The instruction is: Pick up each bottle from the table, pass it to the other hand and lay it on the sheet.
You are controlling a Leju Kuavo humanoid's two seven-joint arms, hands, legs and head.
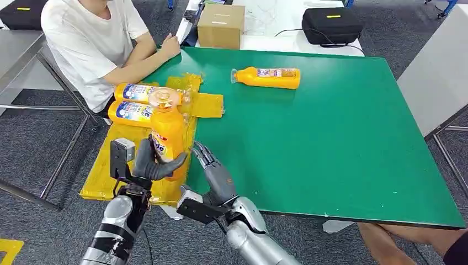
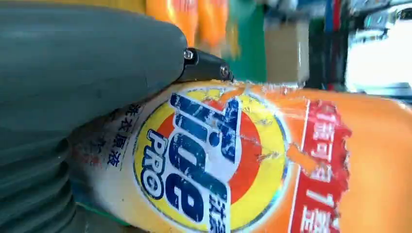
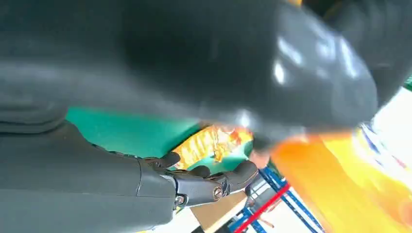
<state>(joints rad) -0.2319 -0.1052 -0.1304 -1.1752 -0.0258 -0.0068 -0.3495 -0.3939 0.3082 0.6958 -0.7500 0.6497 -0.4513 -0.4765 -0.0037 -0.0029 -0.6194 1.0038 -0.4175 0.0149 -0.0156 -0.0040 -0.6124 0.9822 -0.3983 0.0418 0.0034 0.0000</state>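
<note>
My left hand [image 1: 148, 163] grips an orange detergent bottle [image 1: 167, 131] upright above the yellow sheet [image 1: 107, 171]; its label [image 2: 214, 160] sits against my thumb [image 2: 87, 63] in the left wrist view. My right hand [image 1: 213, 172] stands just right of that bottle with its fingers [image 3: 209, 180] stretched out and nothing in them; the bottle [image 3: 340, 194] shows beside them. Two more orange bottles [image 1: 141, 93] [image 1: 129, 111] lie side by side on the sheet's far end. Another bottle [image 1: 268, 77] lies on its side on the green table [image 1: 331, 143].
A person in a white shirt [image 1: 91, 38] sits at the table's far left corner, a hand resting on its edge. Beyond the far edge stand a cardboard box [image 1: 221, 25] and a black case [image 1: 331, 25]. A grey table [image 1: 436, 72] stands to the right.
</note>
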